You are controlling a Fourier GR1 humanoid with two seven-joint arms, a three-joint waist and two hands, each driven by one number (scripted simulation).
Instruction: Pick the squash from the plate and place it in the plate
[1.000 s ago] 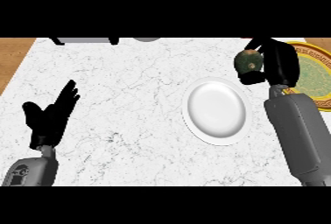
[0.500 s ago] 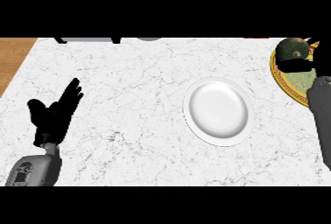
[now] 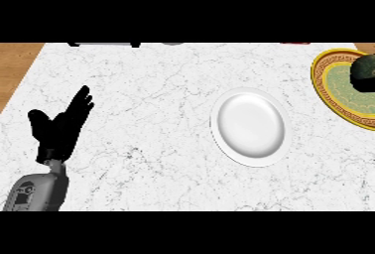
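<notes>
A dark green squash [image 3: 363, 74] is held by the right hand over the gold-rimmed green plate [image 3: 330, 94] at the right edge of the head view, partly cut off by the frame. An empty white plate [image 3: 249, 126] sits in the middle of the marble counter, apart from both. My left hand [image 3: 60, 126] shows at the lower left, open with its fingers up, resting far from the plates. The right hand shows only in part, and its forearm does not show.
The marble counter [image 3: 147, 89] ends at the left against a wooden floor strip [image 3: 15, 64]. Along the far edge stand a dark object [image 3: 102, 44] and a small red thing [image 3: 293, 42], both cut off.
The right hand carried the squash rightward from beside the white plate to the gold-rimmed plate, and is still partly in view. The squash is still in that hand. The left hand stayed put.
</notes>
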